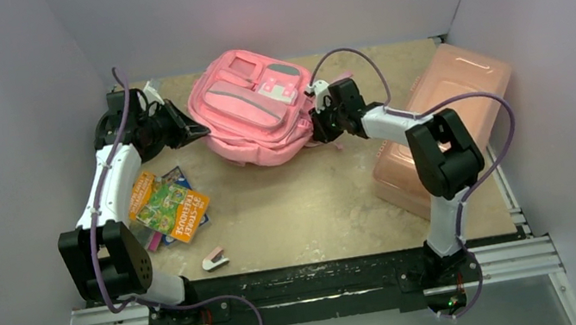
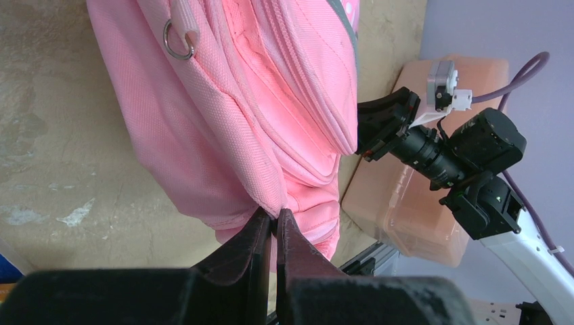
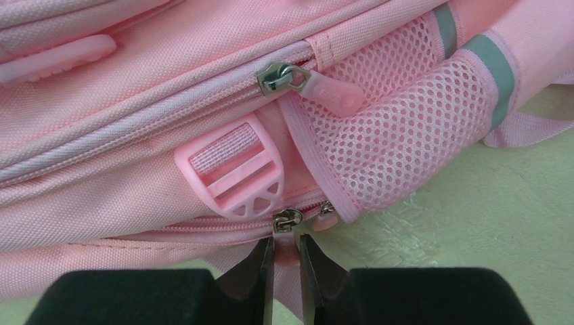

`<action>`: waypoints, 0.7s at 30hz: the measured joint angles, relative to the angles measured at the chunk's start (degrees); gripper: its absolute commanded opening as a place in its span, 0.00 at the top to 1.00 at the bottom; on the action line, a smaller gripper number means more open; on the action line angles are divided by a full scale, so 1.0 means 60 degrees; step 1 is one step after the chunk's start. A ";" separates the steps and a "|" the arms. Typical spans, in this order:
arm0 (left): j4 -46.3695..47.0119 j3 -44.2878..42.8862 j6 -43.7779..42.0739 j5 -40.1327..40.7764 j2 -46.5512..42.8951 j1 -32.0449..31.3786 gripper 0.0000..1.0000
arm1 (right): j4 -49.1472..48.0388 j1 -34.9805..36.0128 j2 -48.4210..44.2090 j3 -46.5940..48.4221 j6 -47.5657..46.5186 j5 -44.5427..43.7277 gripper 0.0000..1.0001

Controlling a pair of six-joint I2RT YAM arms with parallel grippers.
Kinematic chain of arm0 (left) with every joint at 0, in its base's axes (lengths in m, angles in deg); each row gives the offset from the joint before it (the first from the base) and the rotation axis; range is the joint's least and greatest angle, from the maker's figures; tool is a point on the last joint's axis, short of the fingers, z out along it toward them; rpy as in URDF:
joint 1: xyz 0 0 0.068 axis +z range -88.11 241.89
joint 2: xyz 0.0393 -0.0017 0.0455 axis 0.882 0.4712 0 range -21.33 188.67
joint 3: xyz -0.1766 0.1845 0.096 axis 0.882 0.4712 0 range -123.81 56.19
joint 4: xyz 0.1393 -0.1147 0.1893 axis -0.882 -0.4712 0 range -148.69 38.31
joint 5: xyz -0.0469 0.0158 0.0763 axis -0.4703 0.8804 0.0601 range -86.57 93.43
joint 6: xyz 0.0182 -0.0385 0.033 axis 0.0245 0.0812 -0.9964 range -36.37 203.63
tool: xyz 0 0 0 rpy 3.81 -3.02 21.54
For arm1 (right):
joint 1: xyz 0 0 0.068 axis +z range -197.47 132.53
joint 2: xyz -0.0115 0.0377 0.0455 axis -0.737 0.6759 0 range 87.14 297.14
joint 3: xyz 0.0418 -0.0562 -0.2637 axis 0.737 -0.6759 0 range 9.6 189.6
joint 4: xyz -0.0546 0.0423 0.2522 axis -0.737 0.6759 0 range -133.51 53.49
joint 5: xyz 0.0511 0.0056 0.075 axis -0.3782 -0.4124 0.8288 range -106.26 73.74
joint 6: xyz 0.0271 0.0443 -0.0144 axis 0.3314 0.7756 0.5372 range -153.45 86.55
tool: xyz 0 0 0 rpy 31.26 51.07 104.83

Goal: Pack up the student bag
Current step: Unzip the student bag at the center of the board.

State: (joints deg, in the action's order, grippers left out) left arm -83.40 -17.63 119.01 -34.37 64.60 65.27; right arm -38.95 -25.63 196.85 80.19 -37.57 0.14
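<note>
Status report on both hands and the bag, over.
Left hand shut on bag edge. Right hand straddles lower zip pull, grip unclear. Books, box lie apart from bag.

Pink student bag [image 1: 254, 107] between left gripper [image 1: 199, 131] and right gripper [image 1: 319, 128], jaws seemingly touching it

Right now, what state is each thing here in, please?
student bag: lying front-up, visible zips closed.
left pincer: shut on the bag's fabric.
right pincer: almost closed around the lower zip pull; grip unclear.
plastic box: lid on.
books: closed, piled flat.
</note>
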 measured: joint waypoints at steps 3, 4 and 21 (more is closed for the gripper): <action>0.0058 0.0000 0.0004 -0.0026 0.0000 0.0000 1.00 | -0.0244 0.0055 -0.0251 -0.0215 0.0000 -0.0120 0.99; 0.0084 0.0000 0.0004 -0.0029 0.0000 0.0000 1.00 | -0.0321 0.0073 -0.0331 -0.0273 0.0000 -0.0153 1.00; 0.0379 0.0630 0.0433 0.0390 -0.0015 0.0066 1.00 | 0.1144 0.1621 -0.1789 -0.0346 0.1555 -0.1708 1.00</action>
State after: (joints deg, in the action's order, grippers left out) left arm -81.12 -13.85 121.61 -32.03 64.51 65.66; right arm -32.09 -15.90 186.12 78.12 -28.24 -10.11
